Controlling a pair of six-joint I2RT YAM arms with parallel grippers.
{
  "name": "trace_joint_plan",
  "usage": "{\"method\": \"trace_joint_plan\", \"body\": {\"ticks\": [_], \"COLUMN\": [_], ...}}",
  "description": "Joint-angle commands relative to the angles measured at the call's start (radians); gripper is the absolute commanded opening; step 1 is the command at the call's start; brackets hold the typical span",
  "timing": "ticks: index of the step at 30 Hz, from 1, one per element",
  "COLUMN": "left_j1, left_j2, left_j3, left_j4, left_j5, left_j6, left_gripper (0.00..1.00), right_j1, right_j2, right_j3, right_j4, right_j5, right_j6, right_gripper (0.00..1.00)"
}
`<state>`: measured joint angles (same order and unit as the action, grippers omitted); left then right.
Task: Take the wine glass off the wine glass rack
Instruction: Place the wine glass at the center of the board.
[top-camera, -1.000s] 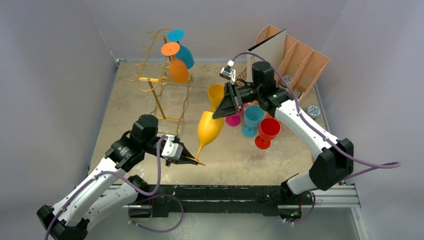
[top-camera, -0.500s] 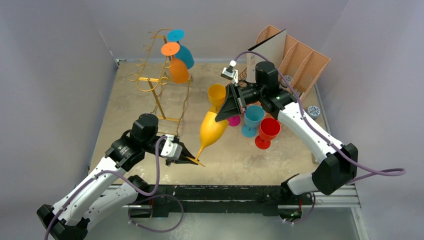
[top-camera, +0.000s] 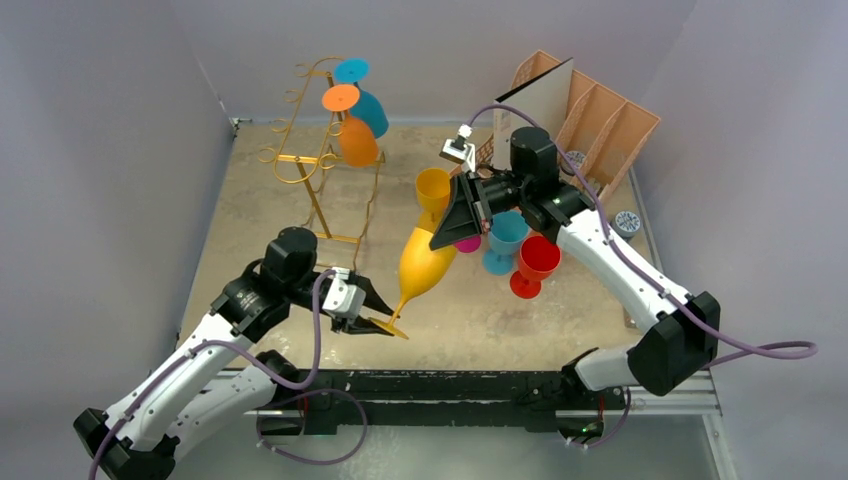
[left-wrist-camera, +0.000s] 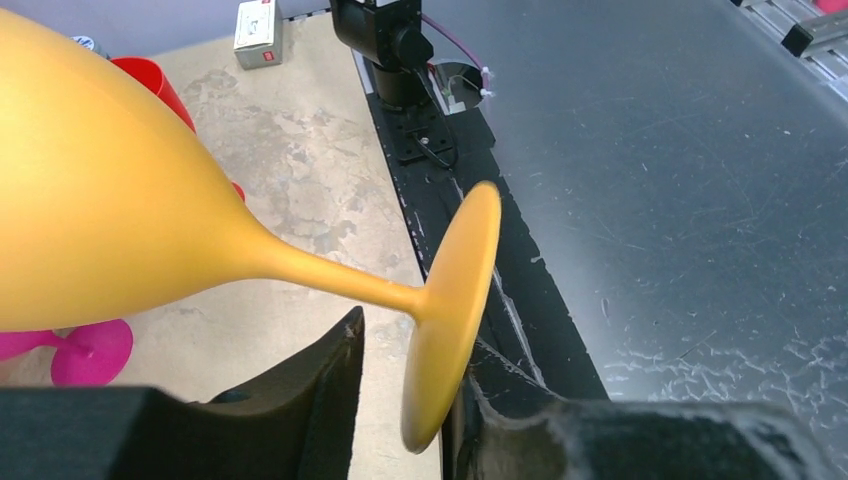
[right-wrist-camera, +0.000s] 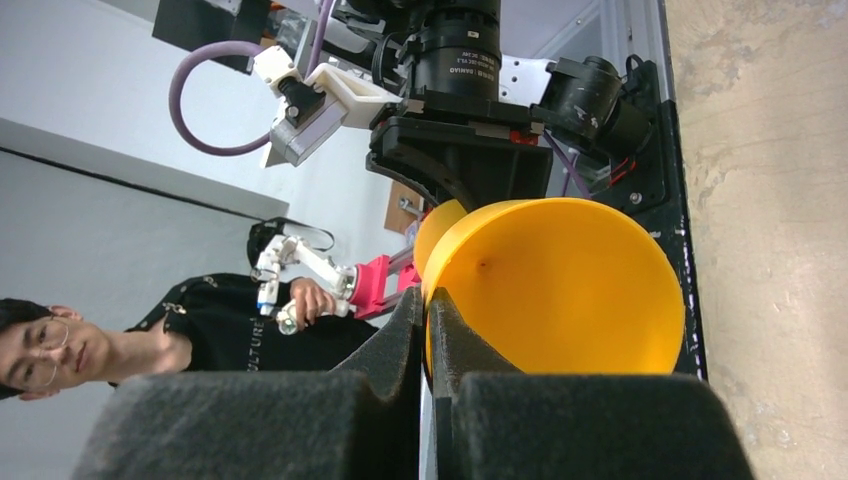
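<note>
Right fingers (right-wrist-camera: 395, 345) are clenched on the rim of the yellow wine glass (top-camera: 425, 262), whose stem is slanted toward the parted left fingers (left-wrist-camera: 315, 375).

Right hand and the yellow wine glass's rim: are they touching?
Touching. The right wrist view shows the right hand shut with the yellow wine glass rim pinched between its fingers.

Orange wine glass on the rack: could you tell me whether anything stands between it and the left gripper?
Yes. The foot of the yellow wine glass sits between the open jaws of the left gripper, its rim pinched by the right gripper. In the top view the lower frame of the rack also lies before the orange wine glass.
</note>
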<state>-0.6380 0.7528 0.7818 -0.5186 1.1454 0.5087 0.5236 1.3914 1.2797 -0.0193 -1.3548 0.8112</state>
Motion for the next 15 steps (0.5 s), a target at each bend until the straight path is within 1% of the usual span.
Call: {"method": "trace_joint_plan", "body": {"ticks": [1,6,9,11,12,13,15], "left_j1": [0.003,0.002,0.002,0.003,0.003,0.002,0.003], "left_j2": [-0.017,-0.039,-0.046,-0.046,-0.053,-0.064,-0.095], "left_j3": [0.037,0.054,0.065,0.081,0.089,0.093,0.093], "left_j4": [0.038,-0.019,-0.053,-0.082,-0.092,-0.094,-0.078], "left_j5": [-0.022,-0.063,-0.072,-0.074,-0.075,-0.076,-0.082], "left_j6": [-0.01,0.011,0.022,0.029,0.031,0.029,0.008], "left_gripper": [0.33,0.47,0.51,0.61,0.68,0.73,0.77], "right_j1": [0.018,0.018,0.018,0.018,0.018,0.018,0.018], "right_j2": [-0.028,-0.033,-0.041,-0.048,-0.053,-0.06,-0.076], "right_j3": [-0.007,0.005,0.012,0.025,0.033,0.043,0.063], "right_j4": [-0.023,-0.091,-0.113,-0.157,-0.193,-0.233,-0.33], "right_j5": [-0.009,0.01,0.031,0.061,0.082,0.105,0.155], "right_j6": [-0.059,-0.106,-0.119,-0.136,-0.156,-0.183,-0.259], "right_gripper": [0.0,0.0,0.0,0.0,0.0,0.0,0.0]}}
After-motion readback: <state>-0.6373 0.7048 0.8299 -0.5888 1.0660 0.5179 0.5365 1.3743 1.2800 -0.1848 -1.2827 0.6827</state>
